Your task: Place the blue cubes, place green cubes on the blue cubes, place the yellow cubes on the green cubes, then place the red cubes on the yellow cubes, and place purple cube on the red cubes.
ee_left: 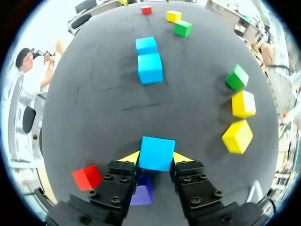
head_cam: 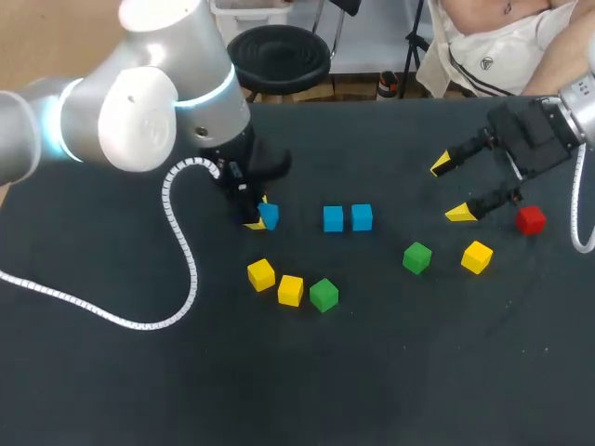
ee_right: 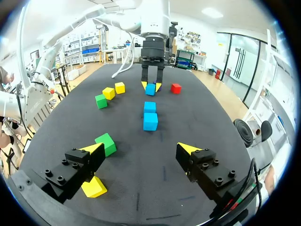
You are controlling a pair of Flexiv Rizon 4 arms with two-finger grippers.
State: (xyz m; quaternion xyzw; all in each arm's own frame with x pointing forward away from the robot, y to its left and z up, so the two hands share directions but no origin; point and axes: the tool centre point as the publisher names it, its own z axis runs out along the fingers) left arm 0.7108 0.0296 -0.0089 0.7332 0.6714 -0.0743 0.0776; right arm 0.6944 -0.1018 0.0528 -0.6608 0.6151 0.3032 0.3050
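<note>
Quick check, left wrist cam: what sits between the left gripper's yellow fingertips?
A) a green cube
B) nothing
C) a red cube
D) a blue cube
D: in the left wrist view the left gripper has its two yellow tips pressed against opposite sides of a blue cube.

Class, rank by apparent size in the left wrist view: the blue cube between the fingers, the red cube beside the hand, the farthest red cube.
1. blue cube in left hand
2. near red cube
3. far red cube
Camera nearness causes this; real sizes unsure.
</note>
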